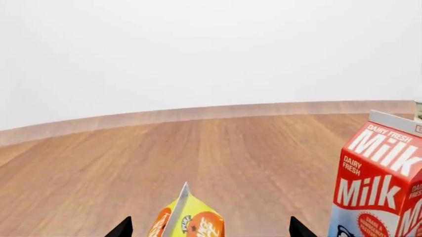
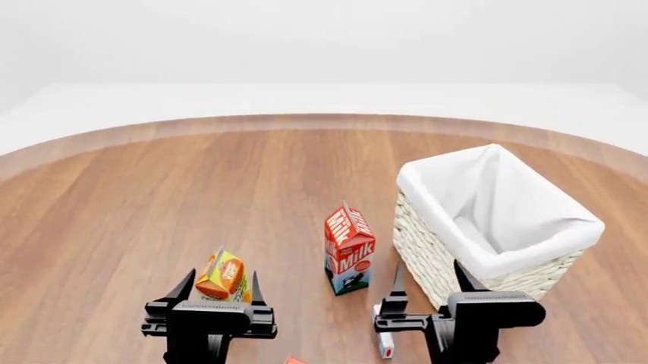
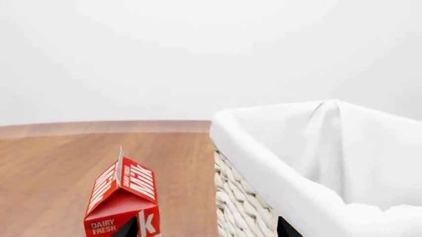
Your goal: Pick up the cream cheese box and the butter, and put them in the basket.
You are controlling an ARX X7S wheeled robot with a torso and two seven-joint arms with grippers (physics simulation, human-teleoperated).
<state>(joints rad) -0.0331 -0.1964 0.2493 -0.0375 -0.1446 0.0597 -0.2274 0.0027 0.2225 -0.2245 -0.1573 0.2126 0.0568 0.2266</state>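
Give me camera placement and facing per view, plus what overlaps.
Head: high on the robot, looking down over the table; left gripper and right gripper show.
Left wrist: low by the orange juice carton; fingertips only.
Right wrist: low, facing the basket; fingertips only.
Shared: all three see the milk carton.
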